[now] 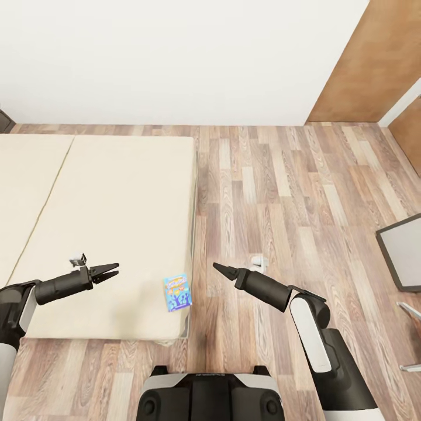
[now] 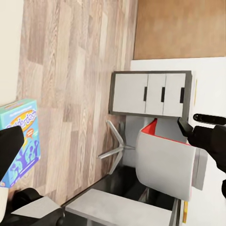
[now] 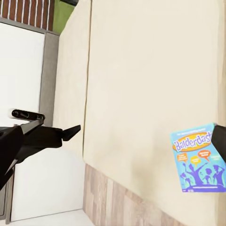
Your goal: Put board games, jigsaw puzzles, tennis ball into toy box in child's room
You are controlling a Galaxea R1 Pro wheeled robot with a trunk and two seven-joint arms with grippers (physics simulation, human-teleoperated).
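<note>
Blue, with cartoon art, the board game lies flat on the bed near its front right corner. I see its long axis running from me toward the wall, slightly tilted. My left hand hovers over the mattress, fingers wide open and empty. My right hand hangs above the floor; I cannot tell its opening.

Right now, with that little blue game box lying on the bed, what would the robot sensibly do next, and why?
Probably lower the right gripper toward the blue board game. The box lies flat near the bed corner, between both arms, and neither the right nor the left gripper holds anything; the right one hangs over the floor just beside it.
</note>
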